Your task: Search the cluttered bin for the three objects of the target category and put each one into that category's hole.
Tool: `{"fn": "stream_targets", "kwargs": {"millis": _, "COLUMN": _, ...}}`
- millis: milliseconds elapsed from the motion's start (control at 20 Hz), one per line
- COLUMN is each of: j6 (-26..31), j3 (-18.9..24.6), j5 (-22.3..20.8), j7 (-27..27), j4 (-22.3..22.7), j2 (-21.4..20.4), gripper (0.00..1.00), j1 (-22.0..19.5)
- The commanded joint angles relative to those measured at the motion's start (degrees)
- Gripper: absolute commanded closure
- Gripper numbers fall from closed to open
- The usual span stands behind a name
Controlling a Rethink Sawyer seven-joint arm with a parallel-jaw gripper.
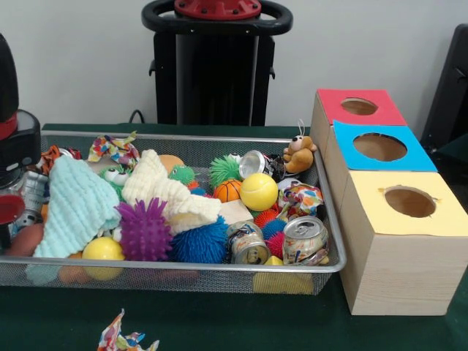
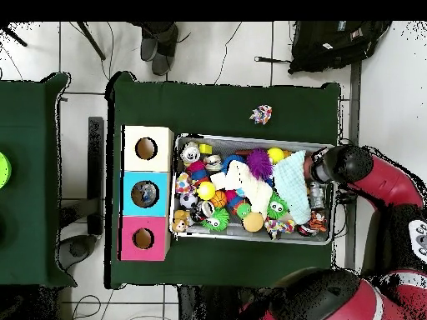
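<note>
Toys fill the bin [image 1: 333, 265] beside the blue hole [image 1: 379, 147], so the gripper [image 1: 10, 212] digs there; jaws can't tell.

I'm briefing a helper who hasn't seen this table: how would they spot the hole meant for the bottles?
Beside the silver wire mesh bin stands a pale wooden box with three coloured top panels in a row. The target is the round hole in the bright blue middle panel, between the red-panelled and yellow-panelled holes.

Toys pack the bin [image 1: 330, 219] solid; the blue-panelled hole [image 1: 379, 147] stands open from above.
</note>
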Motion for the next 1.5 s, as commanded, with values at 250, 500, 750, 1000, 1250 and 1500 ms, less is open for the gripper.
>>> {"fn": "stream_targets", "kwargs": {"millis": 250, "j6": 8.71, "j3": -7.13, "j5": -6.64, "j7": -4.33, "j4": 6.61, "j2": 0.68, "gripper": 1.0, "j1": 0.27}}
{"fn": "stream_targets", "kwargs": {"millis": 500, "j6": 9.47, "j3": -9.16, "j5": -6.84, "j7": -4.18, "j4": 7.32, "j2": 0.01, "gripper": 1.0, "j1": 0.85}}
{"fn": "stream_targets", "kwargs": {"millis": 750, "j6": 8.05, "j3": -9.68, "j5": -7.12, "j7": -4.46, "j4": 5.76, "j2": 0.99, "gripper": 1.0, "j1": 1.05}}
{"fn": "stream_targets", "kwargs": {"millis": 1000, "j6": 5.23, "j3": -9.56, "j5": -6.99, "j7": -3.8, "j4": 3.37, "j2": 2.92, "gripper": 1.0, "j1": 1.22}}
{"fn": "stream_targets", "kwargs": {"millis": 1250, "j6": 3.06, "j3": -8.7, "j5": -6.8, "j7": -3.48, "j4": 1.18, "j2": 5.16, "gripper": 1.0, "j1": 0.86}}
{"fn": "stream_targets", "kwargs": {"millis": 1500, "j6": 3.66, "j3": -8.86, "j5": -6.64, "j7": -3.11, "j4": -0.61, "j2": 6.24, "gripper": 1.0, "j1": 1.19}}
